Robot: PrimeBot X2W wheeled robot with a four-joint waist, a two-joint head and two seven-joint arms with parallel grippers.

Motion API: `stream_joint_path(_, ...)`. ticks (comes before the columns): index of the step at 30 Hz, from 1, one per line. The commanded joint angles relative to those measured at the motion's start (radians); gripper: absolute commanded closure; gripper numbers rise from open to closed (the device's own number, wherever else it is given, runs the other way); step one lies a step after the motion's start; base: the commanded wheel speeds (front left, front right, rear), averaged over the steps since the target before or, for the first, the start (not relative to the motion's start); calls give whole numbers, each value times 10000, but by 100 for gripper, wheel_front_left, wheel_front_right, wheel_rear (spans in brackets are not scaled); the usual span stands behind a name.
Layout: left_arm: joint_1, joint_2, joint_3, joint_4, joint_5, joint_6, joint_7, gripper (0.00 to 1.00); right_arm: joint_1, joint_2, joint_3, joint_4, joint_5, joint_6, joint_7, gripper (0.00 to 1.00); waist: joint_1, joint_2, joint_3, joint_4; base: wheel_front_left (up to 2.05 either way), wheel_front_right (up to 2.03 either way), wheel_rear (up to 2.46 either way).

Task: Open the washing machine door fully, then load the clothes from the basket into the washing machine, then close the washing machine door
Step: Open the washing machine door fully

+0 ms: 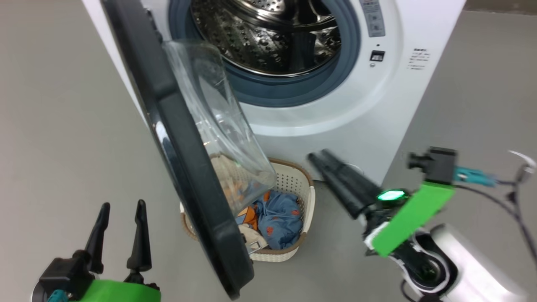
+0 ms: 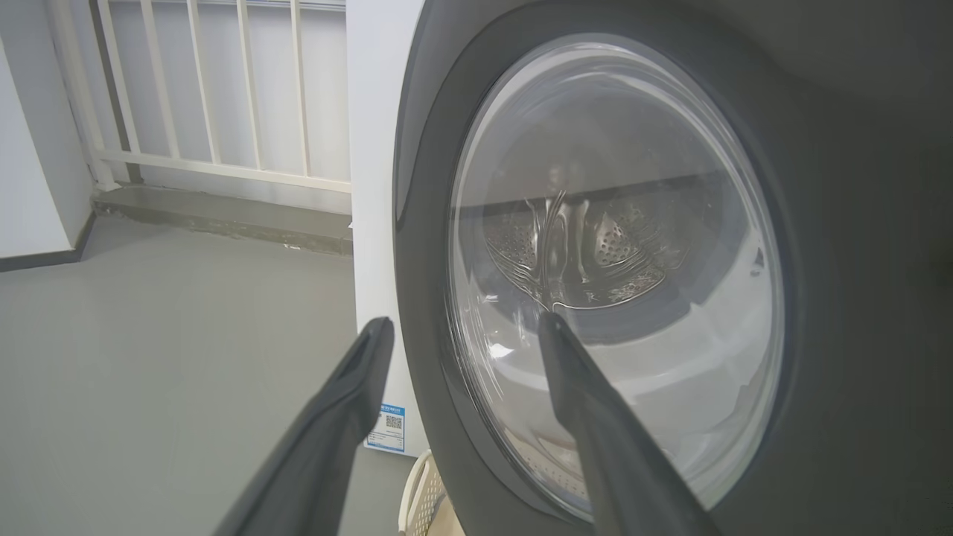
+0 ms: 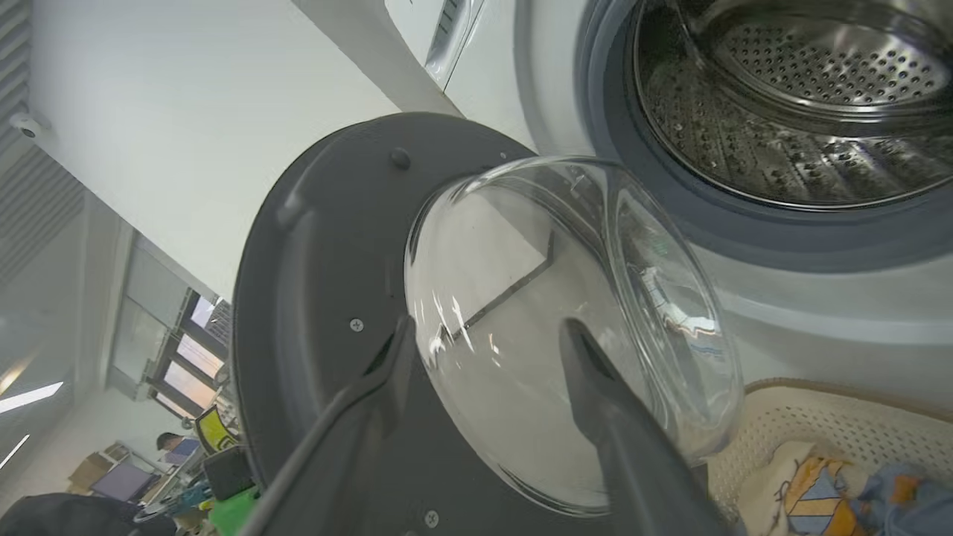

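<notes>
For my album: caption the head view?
Round glossy black door open over cream perforated basket of blue-orange clothes; left gripper, right gripper open.
</notes>
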Motion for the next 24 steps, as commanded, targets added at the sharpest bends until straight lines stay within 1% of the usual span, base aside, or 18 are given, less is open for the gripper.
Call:
stream_joint_path(1,-20,169,393,-215,103,12,-63,0,85,-181,212,-305,-409,100,-605,0,0,0,-94,-153,0,0,0)
stream_joint_path(5,81,169,488,-204,169,28,-63,0,297,-1062,423,61,-1445,100,-2663,0,0,0,-240,-337,0,0,0)
stream_joint_path(6,103,169,513,-209,179,28,-63,0,361,-1280,388,219,-1776,100,-2954,0,0,0,-260,-386,0,0,0)
stream_joint_path(7,159,169,582,-236,194,31,-63,0,539,-1623,196,581,-2643,100,-3222,0,0,0,-306,-527,0,0,0)
stream_joint_path(9,224,169,644,-256,218,26,-63,0,842,-1644,-411,774,-3365,100,-3281,0,0,0,-340,-676,0,0,0)
stream_joint_path(13,336,169,734,-269,258,9,-63,0,1986,-1165,-2332,608,-5062,100,-3291,0,0,0,-457,-901,0,0,0)
stream_joint_path(16,444,169,830,-301,286,-5,-63,0,3036,-584,-3572,267,-6073,100,-3292,0,0,0,-566,-1045,0,0,0)
stream_joint_path(18,546,169,916,-348,297,-14,-63,0,3664,-217,-4133,21,-6686,100,-3293,0,0,0,-644,-1163,0,0,0)
stream_joint_path(24,860,169,1076,-506,273,-37,-63,0,4985,662,-5064,-447,-8247,100,-3294,0,0,0,-820,-1453,0,0,0)
